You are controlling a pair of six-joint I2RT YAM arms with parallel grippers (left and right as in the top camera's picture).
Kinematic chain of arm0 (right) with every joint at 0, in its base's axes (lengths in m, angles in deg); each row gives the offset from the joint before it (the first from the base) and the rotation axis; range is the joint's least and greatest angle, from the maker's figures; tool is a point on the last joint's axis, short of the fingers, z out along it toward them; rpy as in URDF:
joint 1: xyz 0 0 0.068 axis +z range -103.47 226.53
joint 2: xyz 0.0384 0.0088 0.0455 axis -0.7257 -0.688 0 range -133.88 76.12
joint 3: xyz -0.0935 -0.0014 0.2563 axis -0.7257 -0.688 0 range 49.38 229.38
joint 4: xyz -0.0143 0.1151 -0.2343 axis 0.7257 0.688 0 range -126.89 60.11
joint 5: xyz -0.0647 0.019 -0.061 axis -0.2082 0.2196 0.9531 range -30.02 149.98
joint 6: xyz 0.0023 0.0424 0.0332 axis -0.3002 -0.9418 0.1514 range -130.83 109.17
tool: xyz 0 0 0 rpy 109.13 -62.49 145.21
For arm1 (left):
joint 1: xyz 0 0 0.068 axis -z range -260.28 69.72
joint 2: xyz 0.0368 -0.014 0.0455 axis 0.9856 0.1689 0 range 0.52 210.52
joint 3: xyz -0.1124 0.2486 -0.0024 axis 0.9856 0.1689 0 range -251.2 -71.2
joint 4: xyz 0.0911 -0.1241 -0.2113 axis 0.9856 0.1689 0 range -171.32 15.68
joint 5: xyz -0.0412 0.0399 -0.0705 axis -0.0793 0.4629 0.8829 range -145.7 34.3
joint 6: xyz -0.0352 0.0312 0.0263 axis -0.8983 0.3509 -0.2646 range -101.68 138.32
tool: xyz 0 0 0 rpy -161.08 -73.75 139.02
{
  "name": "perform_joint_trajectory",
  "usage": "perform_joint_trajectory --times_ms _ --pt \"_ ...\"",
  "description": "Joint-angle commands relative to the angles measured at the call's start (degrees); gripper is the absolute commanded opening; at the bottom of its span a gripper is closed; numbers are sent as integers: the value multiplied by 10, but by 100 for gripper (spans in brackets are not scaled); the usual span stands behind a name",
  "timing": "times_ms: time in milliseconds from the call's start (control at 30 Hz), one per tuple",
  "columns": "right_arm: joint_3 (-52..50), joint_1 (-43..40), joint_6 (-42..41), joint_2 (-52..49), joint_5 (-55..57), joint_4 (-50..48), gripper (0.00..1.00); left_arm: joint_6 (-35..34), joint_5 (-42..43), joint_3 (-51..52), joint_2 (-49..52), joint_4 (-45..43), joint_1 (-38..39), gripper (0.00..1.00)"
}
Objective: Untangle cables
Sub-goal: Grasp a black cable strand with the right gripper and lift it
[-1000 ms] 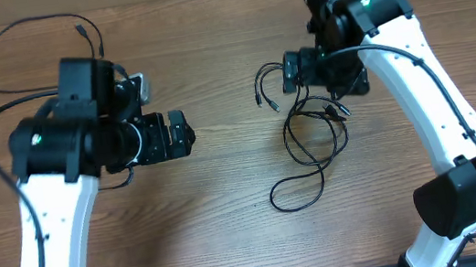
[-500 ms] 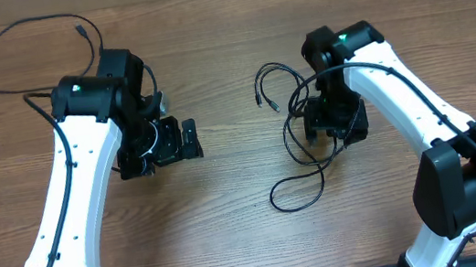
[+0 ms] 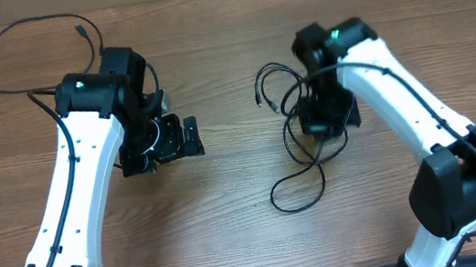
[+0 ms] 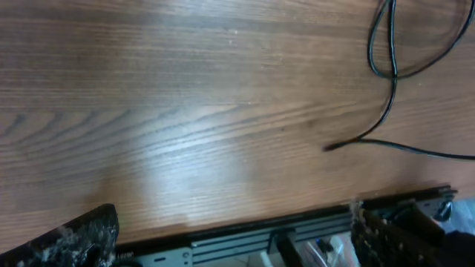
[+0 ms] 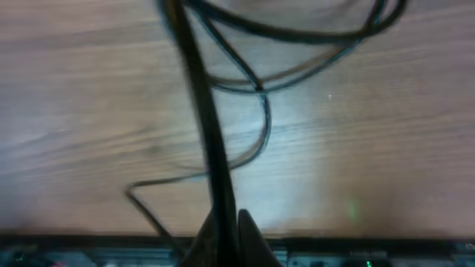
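The cables [image 3: 299, 144] lie as a loose black tangle right of the table's middle, with one loop [image 3: 298, 194] trailing toward the front. My right gripper [image 3: 321, 122] is moving well above the tangle. In the right wrist view the right gripper [image 5: 228, 231] is shut on one cable strand [image 5: 194, 89], which runs up from the fingertips over other loops on the wood. My left gripper [image 3: 190, 138] stands open to the left, apart from the tangle. Its fingers [image 4: 83, 236] are wide with nothing between them, and a cable end [image 4: 330, 147] lies ahead.
Another thin black cord [image 3: 18, 33] with a plug end [image 3: 79, 30] curves across the far left corner, behind the left arm. The table's front edge [image 4: 297, 226] with its metal rail shows close under the left gripper.
My right gripper has dropped toward the tangle and closed from open onto a strand. The left arm swung into its present pose early in the second, then held still, open.
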Motion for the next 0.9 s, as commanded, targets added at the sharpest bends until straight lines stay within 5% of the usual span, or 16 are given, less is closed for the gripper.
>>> perform_joint_trajectory --times_ms 0,233,467,867 --pt "170 0 -2 13 -10 48 4 -8 7 4 1 0 15 100" --pt "537 0 15 50 -15 46 4 -8 7 4 1 -7 46 100" --pt "764 0 15 62 25 42 4 -8 7 4 1 -31 54 100" --pt "834 0 -17 67 148 -19 4 -8 7 4 1 -24 54 100"
